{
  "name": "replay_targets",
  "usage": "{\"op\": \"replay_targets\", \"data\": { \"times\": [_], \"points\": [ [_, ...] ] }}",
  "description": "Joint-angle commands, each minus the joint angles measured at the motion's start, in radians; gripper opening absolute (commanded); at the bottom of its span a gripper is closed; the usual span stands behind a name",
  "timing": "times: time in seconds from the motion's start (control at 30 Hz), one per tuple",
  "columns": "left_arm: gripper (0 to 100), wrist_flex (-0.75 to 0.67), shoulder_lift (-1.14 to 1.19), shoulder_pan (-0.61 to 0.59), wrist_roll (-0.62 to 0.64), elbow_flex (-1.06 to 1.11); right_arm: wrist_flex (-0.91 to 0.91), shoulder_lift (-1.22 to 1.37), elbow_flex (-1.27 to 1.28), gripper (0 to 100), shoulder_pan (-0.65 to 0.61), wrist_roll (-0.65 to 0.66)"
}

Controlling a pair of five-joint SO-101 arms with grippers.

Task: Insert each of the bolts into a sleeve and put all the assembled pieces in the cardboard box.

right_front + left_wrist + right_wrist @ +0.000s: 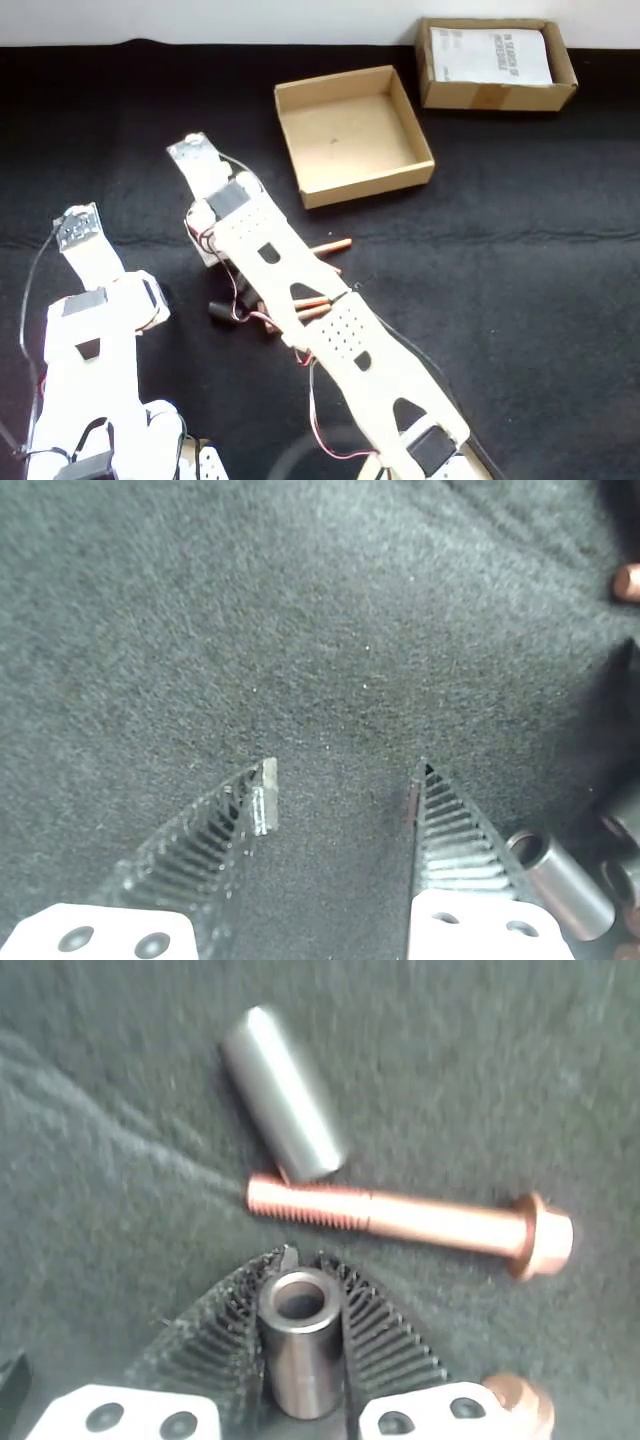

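Since the right gripper (305, 1258) has its jaws closed on a sleeve (300, 1350), with the open bore towards the wrist camera, treat the current step as the first insertion: one part is in hand, the mating bolt is not. The cardboard box (365, 180) holds no assembled pieces, so the task stands near its start.

The left gripper (345, 775) hangs over bare black cloth (200, 610), jaws wide apart, nothing between them. The next move probably falls to this arm: take a bolt by the shank near the head, leave the threaded end free, and align it with the bore of the held sleeve.

Nearest candidate: the copper-coloured bolt (400, 1218) lying flat just beyond the right gripper's tips. A loose sleeve (283, 1095) lies with one end at that bolt's threaded end; whether the two touch cannot be told. Expect it to roll if nudged.

Further parts: a second bolt head (520, 1400) beside the right gripper, another sleeve (560, 880) just beside one left finger, and more bolts (330, 245) on the cloth. In the high view the right arm (330, 320) lies across these bolts — between the left arm (95, 330) and the cardboard box. A second box (497, 96) holding a printed sheet sits behind — do not confuse the two.
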Motion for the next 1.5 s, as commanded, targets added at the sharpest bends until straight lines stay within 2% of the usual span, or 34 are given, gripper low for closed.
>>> {"op": "replay_targets", "data": {
  "times": [0.0, 0.2, 0.5, 0.6, 0.73, 1.0, 1.2, 1.27, 1.33, 1.47],
  "points": [
    [22, -0.014, 0.001, -0.008, 0.003, -0.008, 0.094, -0.059, -0.143, 0.7, 0.041, 0.008],
    [22, -0.014, 0.001, -0.007, 0.003, -0.008, 0.205, -0.114, -0.288, 0.7, 0.110, 0.008],
    [22, -0.014, 0.001, -0.005, 0.003, -0.007, 0.206, -0.320, -0.285, 0.6, 0.278, 0.006],
    [22, -0.014, 0.001, 0.007, 0.003, -0.005, 0.208, -0.433, -0.216, 0.6, 0.343, 0.008],
    [22, -0.012, 0.002, 0.016, 0.003, -0.002, 0.208, -0.662, 0.050, 0.6, 0.394, 0.008],
    [22, -0.012, 0.002, 0.018, 0.003, -0.002, 0.205, -1.199, 0.731, 0.6, 0.400, 0.008],
    [22, -0.006, -0.004, 0.082, 0.002, 0.031, 0.203, -1.601, 1.185, 0.6, 0.403, 0.009],
    [22, -0.002, -0.004, 0.081, -0.038, 0.028, 0.202, -1.728, 1.325, 0.6, 0.426, 0.009],
    [22, 0.066, -0.004, 0.085, -0.089, -0.019, 0.202, -1.837, 1.457, 0.6, 0.461, 0.011],
    [22, 0.404, 0.004, 0.087, -0.100, -0.300, 0.182, -2.038, 1.707, 0.6, 0.550, 0.081]
  ]
}}
